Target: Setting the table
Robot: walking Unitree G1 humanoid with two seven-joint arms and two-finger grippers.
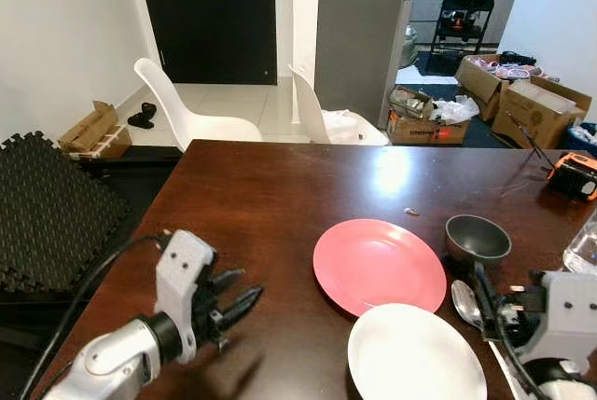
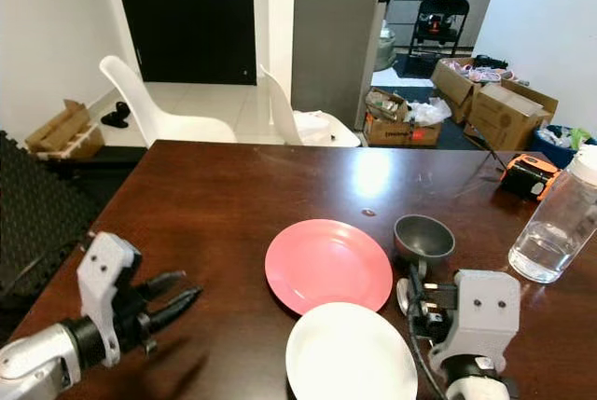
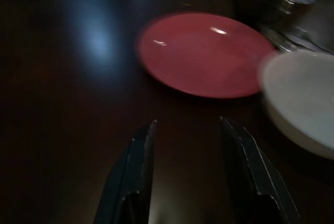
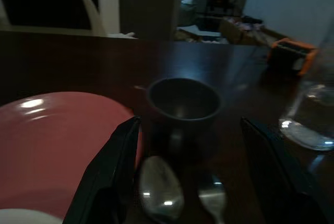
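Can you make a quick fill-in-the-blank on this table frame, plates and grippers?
The plate nearer the table's middle is ____.
The white plate lies ____ to the robot than the pink one.
Two ____ lie between the right gripper fingers, before the dark bowl.
The left gripper is ____, holding nothing.

Missing words: pink; closer; utensils; open

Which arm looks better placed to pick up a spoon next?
Probably the right. The right gripper is open, straddling the utensils beside the bowl; the left gripper hovers over bare table, across the pink plate.
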